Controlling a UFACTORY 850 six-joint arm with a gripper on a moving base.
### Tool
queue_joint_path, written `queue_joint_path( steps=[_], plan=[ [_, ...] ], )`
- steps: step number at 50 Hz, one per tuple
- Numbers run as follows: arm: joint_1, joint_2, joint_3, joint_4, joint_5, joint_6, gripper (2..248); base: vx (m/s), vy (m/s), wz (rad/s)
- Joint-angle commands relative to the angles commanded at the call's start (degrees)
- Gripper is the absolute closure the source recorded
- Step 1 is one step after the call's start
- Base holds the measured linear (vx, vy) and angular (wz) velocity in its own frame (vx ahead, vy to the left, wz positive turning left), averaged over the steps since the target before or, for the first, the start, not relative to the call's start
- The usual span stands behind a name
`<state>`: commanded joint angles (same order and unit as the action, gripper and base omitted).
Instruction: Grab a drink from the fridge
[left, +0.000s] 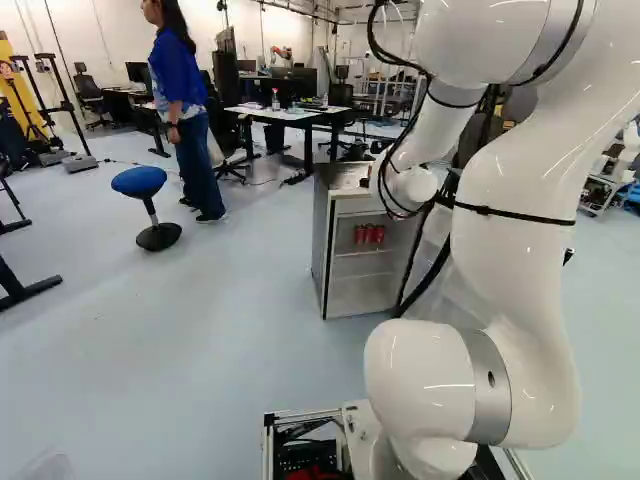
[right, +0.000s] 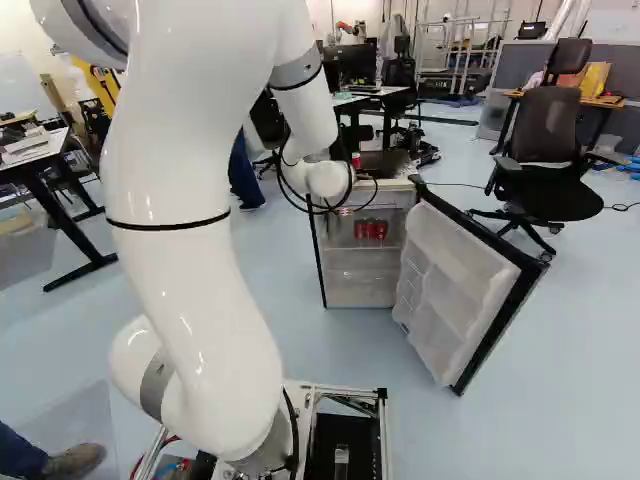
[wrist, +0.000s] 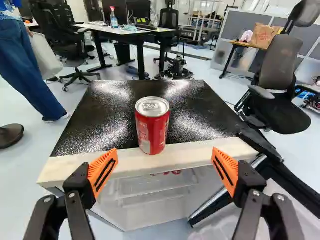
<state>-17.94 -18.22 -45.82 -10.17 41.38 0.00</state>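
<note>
Wide apart, the jaws stand nearest in the wrist view, one on each side, their ribbed orange pads (wrist: 103, 171) tilted inward toward each other at the far ends. Nothing is held: neither pad touches the can (wrist: 152, 131), which is ahead of them and roughly midway between their lines.

That can is red with a silver lid, and it stands upright on top of the fridge (wrist: 70, 169), right at the front, its base over the pale front edge. Behind it the top is black and glossy.

Below, the fridge is open. Its door (right: 460, 285) is swung out to the right of the cabinet in the right base view, with the pale shelved inner side showing and a dark rim round it. Inside, more red cans (right: 370, 230) sit close together on an upper shelf, with pale shelving beneath them.

The white arm (left: 515, 230) reaches forward from its base so that its wrist is over the front of the fridge, black cables looping around it. Beyond the fridge in the wrist view is a table (wrist: 134, 34) with a spray bottle (wrist: 114, 19) on it. A dark office chair (right: 545, 150) is farther back than the open door in the right base view. A blue stool (left: 139, 182) stands apart, at the left of the left base view.
</note>
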Motion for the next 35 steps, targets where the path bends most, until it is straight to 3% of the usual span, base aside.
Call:
queue_joint_path(
  steps=[35],
  plan=[
    [-6.26, 5.89, 2.03, 2.68, -5.40, 0.00, 3, 0.000, 0.000, 0.000]
  ],
)
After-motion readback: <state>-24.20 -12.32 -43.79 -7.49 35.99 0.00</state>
